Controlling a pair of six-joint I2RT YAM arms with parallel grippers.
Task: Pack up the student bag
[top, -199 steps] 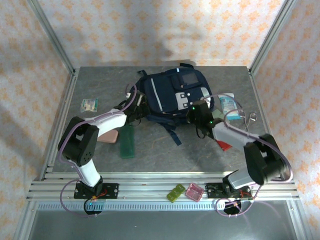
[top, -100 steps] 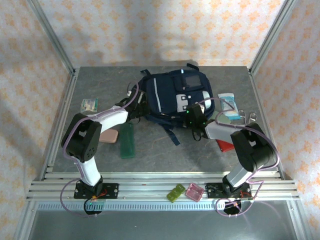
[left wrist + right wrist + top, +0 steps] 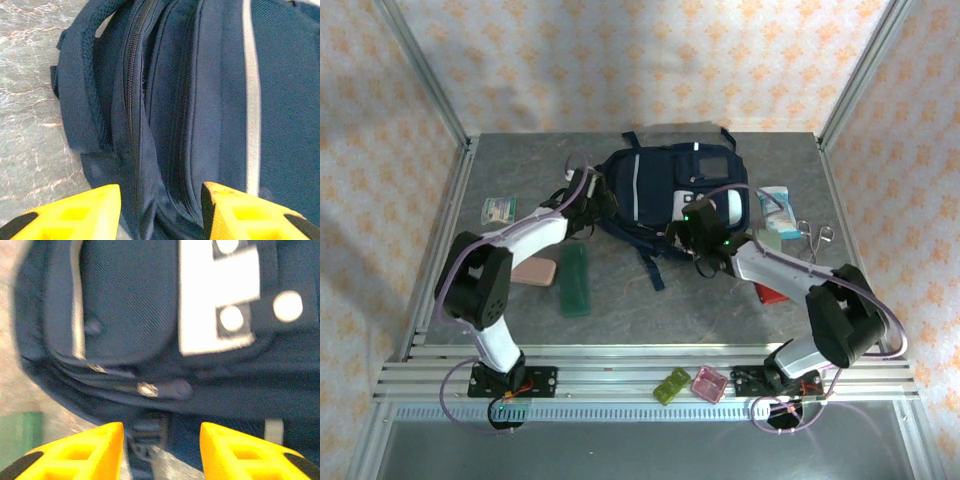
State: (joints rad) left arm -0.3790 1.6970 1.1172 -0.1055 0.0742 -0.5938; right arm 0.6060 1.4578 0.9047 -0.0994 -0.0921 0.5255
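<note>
The large navy-blue fabric backpack (image 3: 665, 185) lies flat at the far middle of the grey table (image 3: 620, 310), zips apparently shut. At its left side the left claw (image 3: 160, 200) stands open, at its near edge the right claw (image 3: 160, 440) likewise, neither holding anything. Unpinned, the limp bag could slide or bunch when a zip is tugged, or a claw could pinch a strap instead of the puller.

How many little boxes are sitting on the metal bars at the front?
2. A green box and a pink box lie side by side on the front rail, the green one on the left. Others could be hidden elsewhere.
</note>
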